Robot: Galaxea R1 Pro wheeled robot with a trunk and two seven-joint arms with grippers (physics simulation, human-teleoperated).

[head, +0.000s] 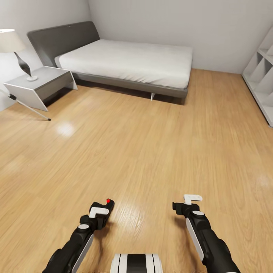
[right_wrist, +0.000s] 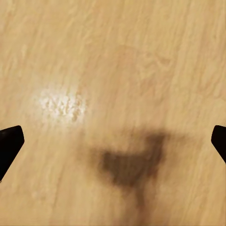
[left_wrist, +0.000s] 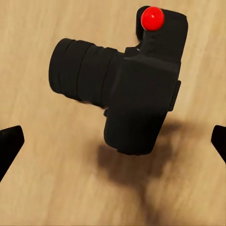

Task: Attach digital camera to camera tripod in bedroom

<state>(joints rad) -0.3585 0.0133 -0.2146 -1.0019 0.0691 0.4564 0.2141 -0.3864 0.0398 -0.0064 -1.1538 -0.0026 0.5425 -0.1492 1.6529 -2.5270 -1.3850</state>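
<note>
Currently the left pincer (head: 101, 209) is open and empty above the digital camera (left_wrist: 127, 89), the red dot (left_wrist: 152, 18) and lens showing in its wrist view; the fingertips (left_wrist: 9, 143) show dark at that view's edges. The right pincer (head: 187, 203) hangs with its fingers spread, empty, above the wood floor (head: 151, 144), likely kept free for steadying. Far ahead and left of the left pincer, one camera tripod (head: 32, 108) leg shows beside a nightstand (head: 40, 85); the bed (head: 129, 62) lies beyond.
</note>
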